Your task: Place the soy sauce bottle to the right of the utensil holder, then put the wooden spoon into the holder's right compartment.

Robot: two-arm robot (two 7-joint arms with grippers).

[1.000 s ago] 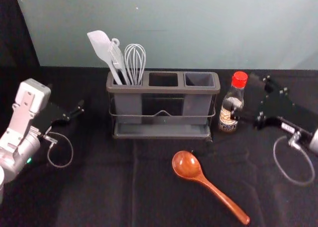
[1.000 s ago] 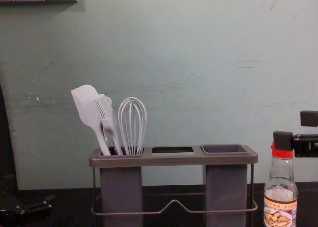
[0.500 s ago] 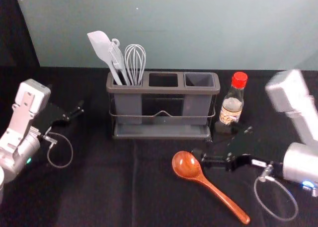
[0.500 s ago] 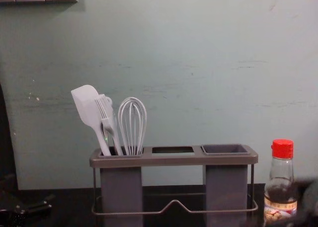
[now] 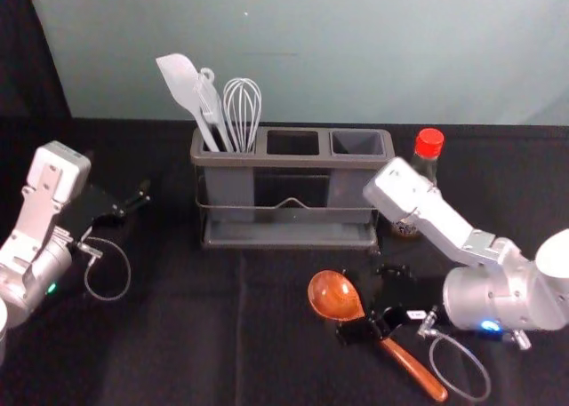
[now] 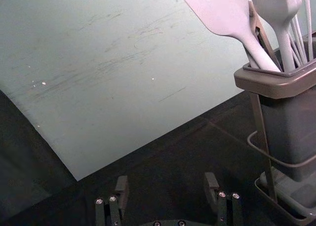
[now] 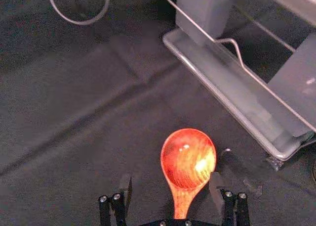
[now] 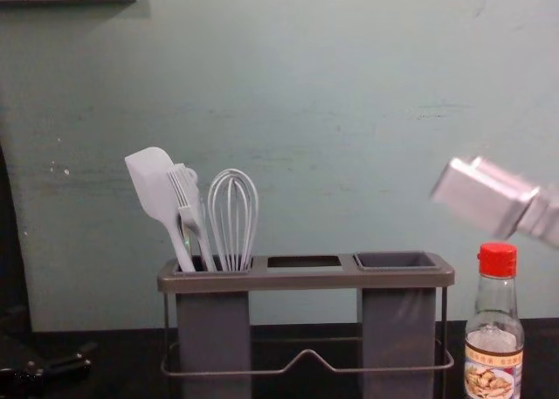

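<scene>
The soy sauce bottle point(image 5: 428, 164) stands upright just right of the utensil holder point(image 5: 293, 242), partly behind the right arm; its red cap and label show in the chest view point(image 8: 496, 329). On the cloth before the holder lies the wooden spoon point(image 5: 332, 295), handle toward the near right. My right gripper point(image 5: 353, 305) is low over the spoon's neck. In the right wrist view the open right gripper point(image 7: 170, 187) has the spoon point(image 7: 185, 159) between its fingers, nearer one side. At the left, my parked left gripper point(image 5: 135, 202) is open, and empty in its wrist view point(image 6: 166, 184).
A white spatula point(image 5: 183, 86), a brush and a whisk point(image 5: 242, 113) stand in the holder's left compartment. The right compartment point(image 5: 357, 143) holds nothing visible. Behind the holder rises a pale wall point(image 5: 311, 51). The right arm's white link leans across in front of the bottle.
The right gripper has left the bottle and travelled toward the near left, down to the spoon. The bottle stays beside the holder, and the left arm has not moved.
</scene>
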